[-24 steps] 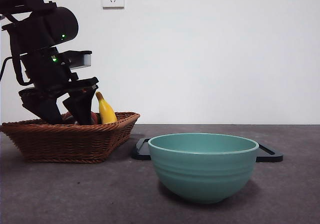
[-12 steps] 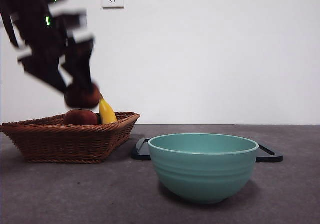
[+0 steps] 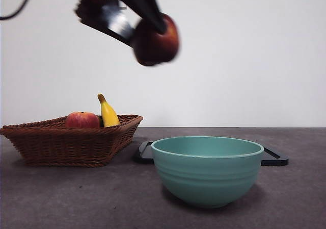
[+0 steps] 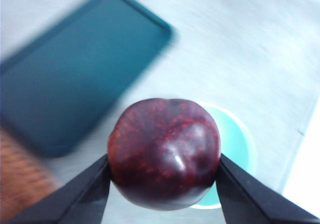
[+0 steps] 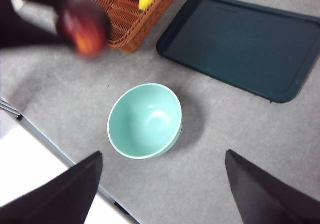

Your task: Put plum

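The left tool [image 4: 162, 184] has two matte black, wedge-shaped jaws that narrow toward their tips. In the front view its arm is black and blurred, with a pale grey panel and a thin black cable [image 3: 18, 7]. The right tool [image 5: 162, 184] has matching broad black jaws.

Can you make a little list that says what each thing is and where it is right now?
plum: dark red, up in the air, pinched between the left gripper's jaws
left gripper: shut on the plum, high above the table
right gripper: open, holding nothing, looking down from above the bowl
bowl: teal, on the table, nothing inside
basket: brown wicker, holds a red fruit and a banana
tray: dark, flat on the table behind the bowl
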`<action>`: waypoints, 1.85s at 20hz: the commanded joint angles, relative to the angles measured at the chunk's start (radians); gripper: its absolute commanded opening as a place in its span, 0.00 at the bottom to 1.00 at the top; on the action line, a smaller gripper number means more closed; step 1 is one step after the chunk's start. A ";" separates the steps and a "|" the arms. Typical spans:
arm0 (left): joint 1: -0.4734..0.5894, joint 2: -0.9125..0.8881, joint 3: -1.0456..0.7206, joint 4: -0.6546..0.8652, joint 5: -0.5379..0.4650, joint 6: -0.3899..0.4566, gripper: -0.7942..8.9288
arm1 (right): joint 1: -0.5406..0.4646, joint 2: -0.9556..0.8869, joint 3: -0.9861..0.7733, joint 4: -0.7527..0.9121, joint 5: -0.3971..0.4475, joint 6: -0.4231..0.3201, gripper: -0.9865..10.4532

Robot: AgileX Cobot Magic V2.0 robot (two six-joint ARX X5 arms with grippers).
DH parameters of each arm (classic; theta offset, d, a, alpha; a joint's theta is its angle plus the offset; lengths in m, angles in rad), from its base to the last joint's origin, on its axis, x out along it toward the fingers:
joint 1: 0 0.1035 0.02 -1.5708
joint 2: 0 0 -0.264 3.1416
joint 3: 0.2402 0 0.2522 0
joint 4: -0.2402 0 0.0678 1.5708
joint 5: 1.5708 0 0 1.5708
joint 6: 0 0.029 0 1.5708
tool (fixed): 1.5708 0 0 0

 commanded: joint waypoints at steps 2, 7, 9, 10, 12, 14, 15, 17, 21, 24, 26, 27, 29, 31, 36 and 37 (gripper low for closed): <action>-0.072 0.098 0.023 0.024 0.006 0.021 0.30 | 0.004 0.006 0.019 0.009 0.000 0.010 0.43; -0.135 0.235 0.023 0.069 0.000 0.042 0.30 | 0.004 0.006 0.019 0.009 0.000 0.010 0.43; -0.150 0.284 0.023 0.084 -0.023 0.060 0.30 | 0.004 0.006 0.019 0.009 0.000 0.010 0.43; -0.154 0.305 0.023 0.090 -0.029 0.071 0.30 | 0.004 0.006 0.019 0.009 0.000 0.010 0.43; -0.157 0.338 0.023 0.097 -0.037 0.081 0.30 | 0.004 0.006 0.019 0.009 0.000 0.010 0.43; -0.162 0.363 0.023 0.107 -0.066 0.091 0.30 | 0.004 0.006 0.019 0.009 0.000 0.010 0.43; -0.163 0.370 0.023 0.108 -0.068 0.106 0.30 | 0.004 0.006 0.019 0.009 0.000 0.010 0.43; -0.164 0.383 0.023 0.115 -0.068 0.119 0.30 | 0.004 0.006 0.019 0.009 0.000 0.010 0.43; -0.166 0.405 0.023 0.127 -0.068 0.133 0.30 | 0.004 0.006 0.019 0.009 0.000 0.010 0.43; -0.172 0.407 0.023 0.130 -0.068 0.132 0.31 | 0.004 0.006 0.019 0.009 0.000 0.010 0.43; -0.174 0.407 0.023 0.133 -0.068 0.132 0.40 | 0.004 0.006 0.019 0.009 0.000 0.010 0.43; -0.174 0.407 0.023 0.133 -0.068 0.127 0.45 | 0.004 0.006 0.019 0.009 0.000 0.010 0.43; -0.180 0.406 0.023 0.134 -0.068 0.125 0.47 | 0.004 0.006 0.019 0.009 0.000 0.010 0.43; -0.180 0.406 0.027 0.133 -0.068 0.120 0.47 | 0.004 0.006 0.019 0.009 0.000 0.010 0.43; -0.180 0.404 0.090 0.071 -0.067 0.087 0.47 | 0.004 0.006 0.019 0.009 0.000 0.010 0.43; -0.180 0.404 0.120 0.042 -0.067 0.086 0.47 | 0.004 0.006 0.019 0.009 0.000 0.010 0.43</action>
